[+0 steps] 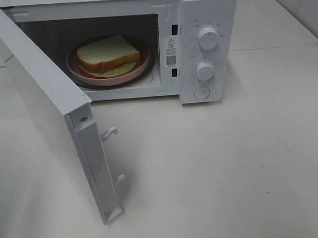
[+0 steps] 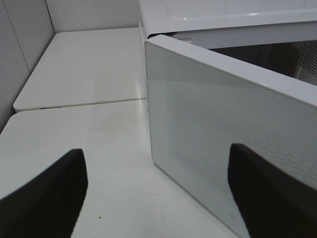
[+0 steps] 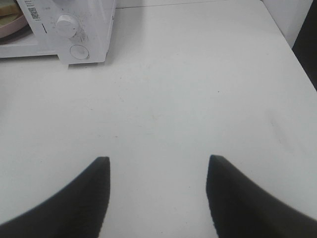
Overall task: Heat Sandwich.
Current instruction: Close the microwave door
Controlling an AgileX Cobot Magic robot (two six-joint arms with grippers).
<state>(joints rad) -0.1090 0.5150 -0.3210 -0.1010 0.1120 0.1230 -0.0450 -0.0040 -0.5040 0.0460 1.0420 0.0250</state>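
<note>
The sandwich [image 1: 107,55] sat on the pink plate [image 1: 117,78] inside the microwave [image 1: 207,20], toward 11 o'clock. The door [image 1: 46,103] stood open. The left gripper [image 2: 157,166] and right gripper [image 3: 158,163] were both spread and empty. Recommended: push the door's outer face steadily until latched.

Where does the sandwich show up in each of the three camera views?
Exterior high: the sandwich lies on the pink plate inside the open microwave.
Left wrist: not in view; the open door blocks the inside.
Right wrist: only a sliver of it shows, cut by the frame edge, beside the dial panel.
Shared landmark: the microwave, in all three views.
</note>
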